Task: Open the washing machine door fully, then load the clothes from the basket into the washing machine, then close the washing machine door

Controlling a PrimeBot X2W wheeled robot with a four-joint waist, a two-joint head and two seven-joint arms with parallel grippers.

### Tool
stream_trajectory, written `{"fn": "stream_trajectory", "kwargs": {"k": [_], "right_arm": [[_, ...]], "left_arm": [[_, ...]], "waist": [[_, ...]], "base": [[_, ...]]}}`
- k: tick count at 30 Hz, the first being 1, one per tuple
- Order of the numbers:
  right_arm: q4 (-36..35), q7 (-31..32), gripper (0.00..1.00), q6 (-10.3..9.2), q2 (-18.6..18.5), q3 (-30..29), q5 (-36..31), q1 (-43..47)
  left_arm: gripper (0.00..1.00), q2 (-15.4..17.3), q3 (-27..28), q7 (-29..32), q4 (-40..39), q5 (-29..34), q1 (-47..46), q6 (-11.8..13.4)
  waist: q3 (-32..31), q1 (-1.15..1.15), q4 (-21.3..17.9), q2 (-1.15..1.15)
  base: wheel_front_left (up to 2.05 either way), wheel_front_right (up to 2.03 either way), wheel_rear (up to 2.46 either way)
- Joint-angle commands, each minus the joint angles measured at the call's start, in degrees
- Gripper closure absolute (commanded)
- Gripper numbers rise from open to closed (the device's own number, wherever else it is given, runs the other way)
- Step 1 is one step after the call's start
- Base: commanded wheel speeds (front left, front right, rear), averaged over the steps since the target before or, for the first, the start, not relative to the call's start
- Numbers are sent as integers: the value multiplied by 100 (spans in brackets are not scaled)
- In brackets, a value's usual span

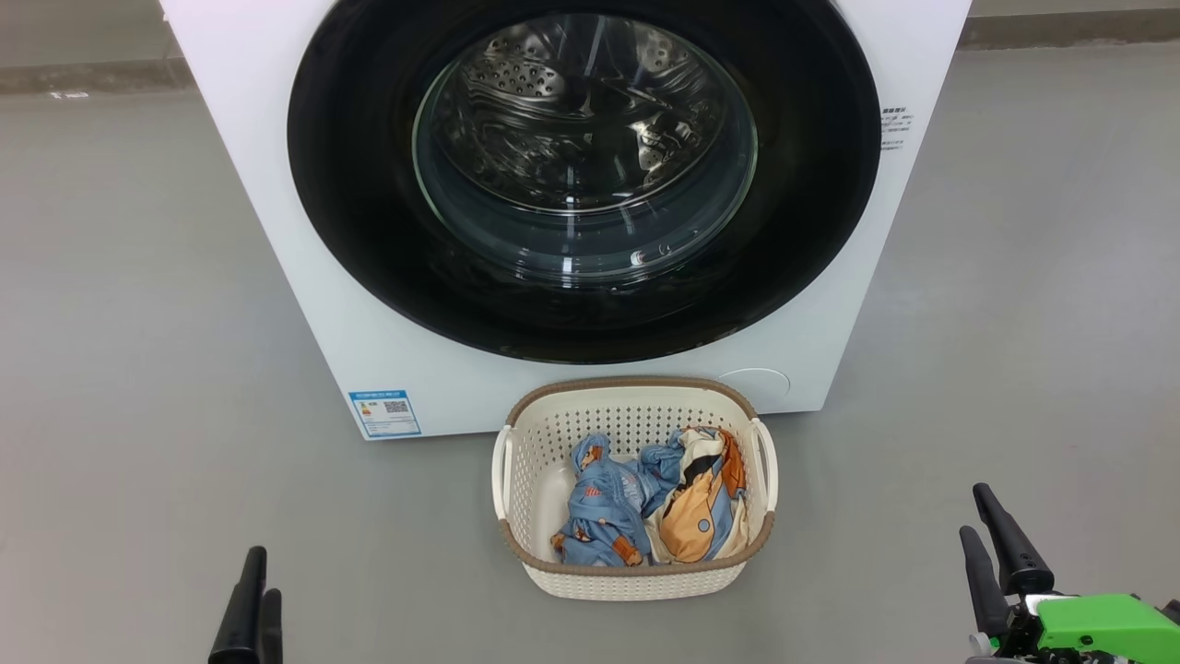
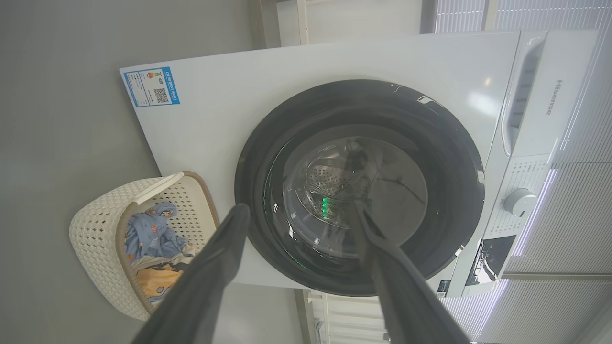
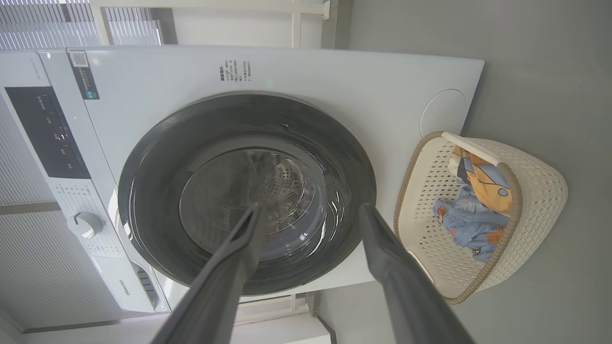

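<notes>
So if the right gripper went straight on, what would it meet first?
Probably the closed washing machine door, well inside its outline; nothing shows between it and the open right gripper, though depth is unclear.

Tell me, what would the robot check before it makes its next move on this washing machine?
1. Is the washing machine door open for loading: not ok, it sits shut against the washing machine.
2. Is the left gripper free: ok, fingers spread, nothing between them.
3. Is the right gripper free: ok, fingers spread, empty.
4. Are the clothes ready: ok, both garments lie in the basket.
5. Will the door's swing clear the basket standing just below it: cannot tell.
6. Is a handle or catch on the door found: cannot tell, none is plain on the glossy rim.
</notes>
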Motion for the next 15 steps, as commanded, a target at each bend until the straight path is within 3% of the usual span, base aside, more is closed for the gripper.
{"fn": "stream_trajectory", "kwargs": {"k": [1, 15], "right_arm": [[-204, -68, 0, 8, -111, 47, -209, -171], [-454, -223, 0, 13, -195, 163, -1176, -209]], "left_arm": [[0, 134, 4, -80, -218, 155, -136, 5], [0, 283, -137, -336, -401, 925, -157, 59]], "waist": [[1, -1, 3, 0], [4, -1, 39, 0]], "base": [[0, 0, 0], [0, 0, 0]]}}
